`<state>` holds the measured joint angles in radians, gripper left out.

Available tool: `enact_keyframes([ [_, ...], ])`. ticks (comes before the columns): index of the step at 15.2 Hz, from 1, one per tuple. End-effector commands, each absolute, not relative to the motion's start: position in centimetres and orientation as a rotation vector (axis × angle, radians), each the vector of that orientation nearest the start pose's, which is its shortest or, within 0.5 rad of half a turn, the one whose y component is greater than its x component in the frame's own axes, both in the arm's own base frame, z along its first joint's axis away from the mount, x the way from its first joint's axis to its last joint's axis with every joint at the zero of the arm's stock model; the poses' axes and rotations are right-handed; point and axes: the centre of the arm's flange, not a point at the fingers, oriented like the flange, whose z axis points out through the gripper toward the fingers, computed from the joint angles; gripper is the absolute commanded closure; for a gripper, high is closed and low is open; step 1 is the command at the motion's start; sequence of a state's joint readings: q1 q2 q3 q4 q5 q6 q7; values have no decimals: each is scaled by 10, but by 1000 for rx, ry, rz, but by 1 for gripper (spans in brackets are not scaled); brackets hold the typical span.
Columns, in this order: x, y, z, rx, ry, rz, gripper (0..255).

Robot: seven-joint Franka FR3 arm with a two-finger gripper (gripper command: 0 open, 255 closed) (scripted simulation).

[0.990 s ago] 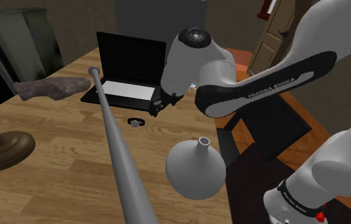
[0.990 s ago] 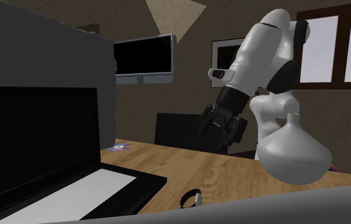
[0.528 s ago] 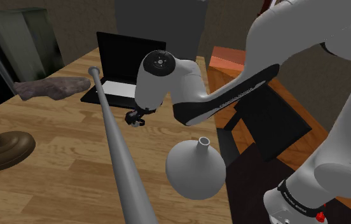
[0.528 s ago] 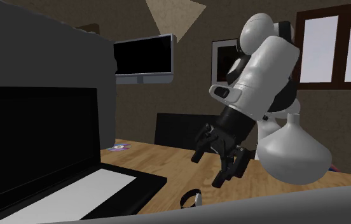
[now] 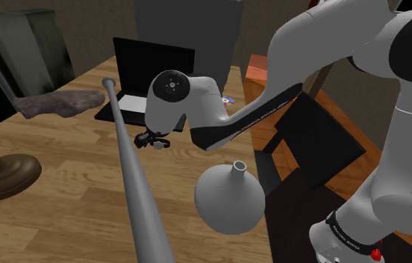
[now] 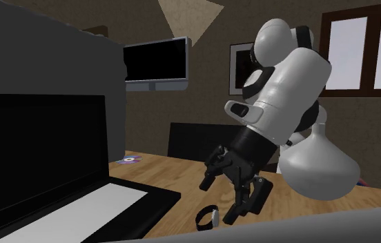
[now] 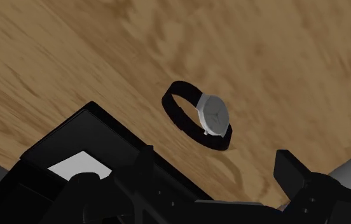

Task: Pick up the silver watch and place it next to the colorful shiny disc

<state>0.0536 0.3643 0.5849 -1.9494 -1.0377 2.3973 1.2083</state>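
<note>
The all-black gripper hangs low over the wooden table with its two fingers spread apart and nothing pinched between them. The silver-faced watch, on a black band, lies on bare wood close under the gripper, and neither finger touches it. In the wrist view it rests on its side ahead of the fingers, its round pale face turned toward the camera. In the second exterior view the watch sits at 6 o'clock from the gripper, with the lower fingertip just at its 3 o'clock. The colourful disc lies flat on the table well apart from the watch, at about 10 o'clock from it, near the far edge. The grey round-bellied vase stands at 2 o'clock from the watch. In the shoulder view the watch lies at 6 o'clock from the open black laptop, near its front edge. A long grey baseball bat lies at the watch's 9 o'clock, running from 12 toward 6 across the table. The gripper comes down between the bat and the watch. The vase stands at 4 o'clock from the watch, near the table's edge. A brown lamp base sits well away at 9 o'clock.
</note>
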Motion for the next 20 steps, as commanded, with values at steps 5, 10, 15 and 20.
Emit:
enact_keyframes([
  [5, 530, 341, 307, -3226, -156, -866, 0],
  [10, 529, 336, 305, -3226, -156, -865, 255],
  [15, 521, 315, 303, -3226, -154, -861, 255],
  [20, 530, 341, 312, -3226, -156, -866, 255],
])
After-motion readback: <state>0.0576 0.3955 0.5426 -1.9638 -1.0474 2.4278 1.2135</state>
